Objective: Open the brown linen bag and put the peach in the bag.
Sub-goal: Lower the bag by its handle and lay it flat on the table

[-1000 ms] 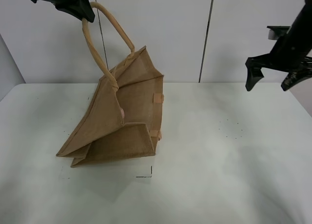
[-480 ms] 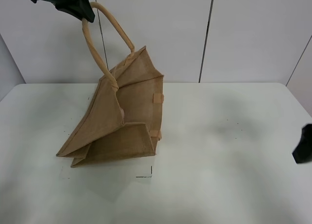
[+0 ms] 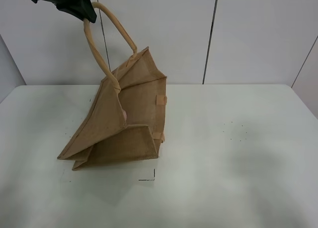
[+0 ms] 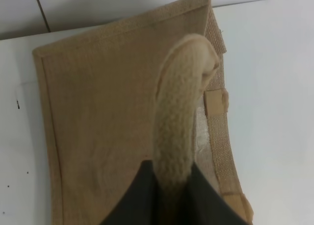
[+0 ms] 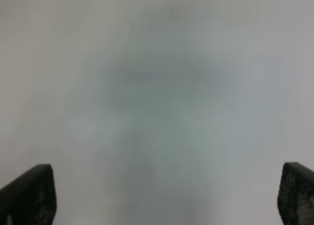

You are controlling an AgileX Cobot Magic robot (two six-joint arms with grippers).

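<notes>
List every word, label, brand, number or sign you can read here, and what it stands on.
None can be read. The brown linen bag is plain weave; the table bears only tiny specks and a black corner mark; the right wrist view is blurred.

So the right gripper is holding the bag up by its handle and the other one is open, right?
No, the left gripper holds the brown linen bag up by its handle, as the exterior high view shows; the right gripper is the open one.
</notes>
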